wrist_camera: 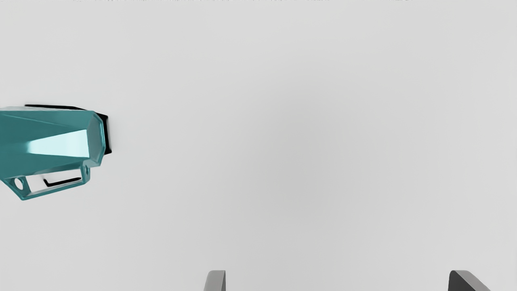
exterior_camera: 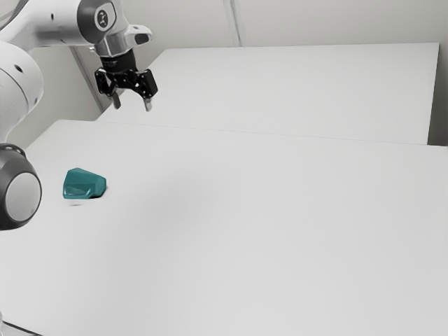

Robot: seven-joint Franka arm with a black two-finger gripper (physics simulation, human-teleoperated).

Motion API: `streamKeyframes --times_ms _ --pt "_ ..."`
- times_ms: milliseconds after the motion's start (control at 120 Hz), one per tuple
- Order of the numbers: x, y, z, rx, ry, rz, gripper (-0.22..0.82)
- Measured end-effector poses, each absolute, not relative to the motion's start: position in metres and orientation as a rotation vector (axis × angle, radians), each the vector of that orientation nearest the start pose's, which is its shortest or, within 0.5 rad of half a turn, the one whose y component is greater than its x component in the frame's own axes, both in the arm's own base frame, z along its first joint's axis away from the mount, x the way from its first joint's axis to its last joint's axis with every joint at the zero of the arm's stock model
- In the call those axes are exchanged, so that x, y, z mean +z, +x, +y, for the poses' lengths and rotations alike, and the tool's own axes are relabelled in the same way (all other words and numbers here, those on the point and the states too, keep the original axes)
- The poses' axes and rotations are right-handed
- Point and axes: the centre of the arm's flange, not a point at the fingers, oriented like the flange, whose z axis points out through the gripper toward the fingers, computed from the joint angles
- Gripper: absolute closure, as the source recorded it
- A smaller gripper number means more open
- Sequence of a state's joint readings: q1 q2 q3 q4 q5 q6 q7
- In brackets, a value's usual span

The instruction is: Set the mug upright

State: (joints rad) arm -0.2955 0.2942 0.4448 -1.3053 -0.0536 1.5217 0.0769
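"Where's the mug, from where you hang?"

"Left side of the exterior view, around mid-height, lying on its side on the white table. My pincer is in the upper left of that view, above the tabletop and well apart from the mug."

"And how are you holding yourself?"

"Wide. My two fingers stand far apart, with a broad gap between them."

"Tell me how it looks."

"Teal and angular, all flat facets, wider at one end and tapering to the other. In my wrist view it lies out beyond one finger, its wide end cut off by the edge. One long facet shines nearly white."

"Any handle?"

"Yes, a thin, boxy handle along one side, with a small round hole near each end. A hard black shadow hugs the narrow end. Whether that end is mouth or base, I can't tell."
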Motion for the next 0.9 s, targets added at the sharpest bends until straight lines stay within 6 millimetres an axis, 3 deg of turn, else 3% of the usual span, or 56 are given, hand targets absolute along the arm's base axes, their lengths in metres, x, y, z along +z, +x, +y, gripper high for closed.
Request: streamKeyframes --times_ms 108,267,333,400,575,792,900 --pt "0.589 0.629 0.045 0.076 -3.073 -0.082 0.00" --pt "0.584 0.623 0.071 0.104 -3.074 -0.147 0.00" --pt "0.578 0.620 0.099 0.120 -3.073 -0.213 0.00" --pt "0.570 0.615 0.140 0.125 -3.073 -0.299 0.00" --pt "0.528 0.609 0.237 0.157 -3.111 -0.434 0.00" --pt "0.502 0.621 0.307 0.046 -3.149 -0.352 0.00" --pt "0.482 0.614 0.345 0.012 -3.198 -0.327 0.00"
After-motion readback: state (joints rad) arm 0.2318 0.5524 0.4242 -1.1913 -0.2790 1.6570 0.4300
